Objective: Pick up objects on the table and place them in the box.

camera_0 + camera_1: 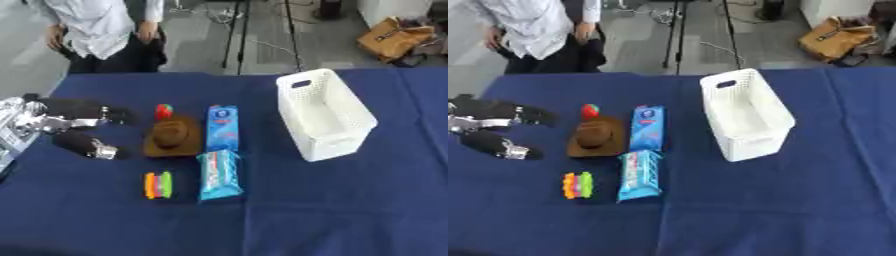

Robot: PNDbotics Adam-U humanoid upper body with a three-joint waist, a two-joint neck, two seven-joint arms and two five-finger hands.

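left hand (74,127) hovered at table's (350,210) left edge, fingers spread, holding nothing, just left of brown hat (172,136). red ball (164,111), blue carton (222,127), blue packet (219,175), bright toy (158,185) lay mid-table. white box (324,114) stood right, well apart.

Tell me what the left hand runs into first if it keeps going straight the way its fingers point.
Probably the brown hat. The left hand is open, fingers pointing rightward across the table, with the small red object just above that line; height above the cloth is unclear.
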